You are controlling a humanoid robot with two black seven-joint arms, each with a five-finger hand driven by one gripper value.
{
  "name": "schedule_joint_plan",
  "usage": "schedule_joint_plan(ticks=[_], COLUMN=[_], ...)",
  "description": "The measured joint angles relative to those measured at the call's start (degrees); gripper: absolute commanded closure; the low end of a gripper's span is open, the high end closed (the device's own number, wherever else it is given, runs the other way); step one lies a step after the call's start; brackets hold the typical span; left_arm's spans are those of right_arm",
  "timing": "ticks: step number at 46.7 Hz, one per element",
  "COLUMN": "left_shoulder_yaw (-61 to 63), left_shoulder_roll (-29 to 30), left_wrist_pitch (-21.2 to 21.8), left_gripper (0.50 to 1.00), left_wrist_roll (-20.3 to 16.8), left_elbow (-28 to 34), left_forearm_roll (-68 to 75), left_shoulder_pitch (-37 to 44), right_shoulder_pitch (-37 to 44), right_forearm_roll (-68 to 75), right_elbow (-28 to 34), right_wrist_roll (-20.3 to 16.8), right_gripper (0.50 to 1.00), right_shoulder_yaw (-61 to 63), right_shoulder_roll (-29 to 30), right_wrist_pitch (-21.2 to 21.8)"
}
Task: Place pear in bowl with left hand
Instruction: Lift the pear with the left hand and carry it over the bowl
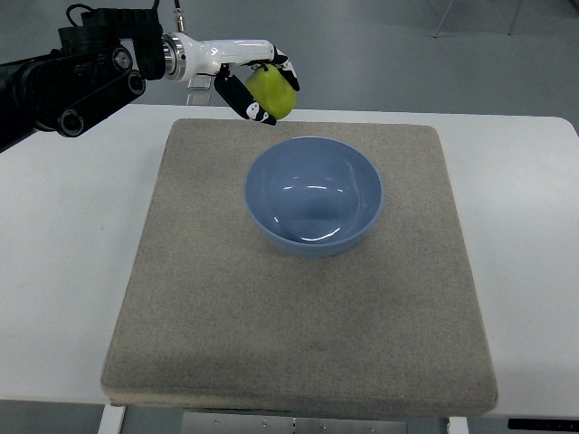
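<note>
fingers (pixel 237 92): left hand (pixel 244 68), curled closed around the pear (pixel 272 90).
pear: held aloft, beyond the bowl (pixel 313 195) at its far-left rim.
mat (pixel 226 307): laid on worktop (pixel 72 235).
advice: pear to be carried over the bowl centre, lowered, then released.

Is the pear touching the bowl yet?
Apart. In the top view the pear sits in the left robot hand, beyond the far rim of the bowl, with a strip of mat showing between them.
</note>
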Motion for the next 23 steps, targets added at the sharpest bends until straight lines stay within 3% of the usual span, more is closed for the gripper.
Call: schedule_joint_plan(ticks=[23], left_shoulder_yaw=[0.47], left_shoulder_roll=[0.11], left_wrist_pitch=[-1.52], left_gripper=[0.787], left_wrist_roll=[0.04], left_elbow=[-11.7], left_forearm_roll=[0.65], left_shoulder_pitch=[1.19], right_shoulder_pitch=[0.04], right_forearm_roll=[0.0], right_elbow=[0.0], right_wrist_roll=[-0.01], right_gripper=[0.574], right_shoulder_yaw=[0.0], right_shoulder_roll=[0.0], right_wrist_pitch=[0.0])
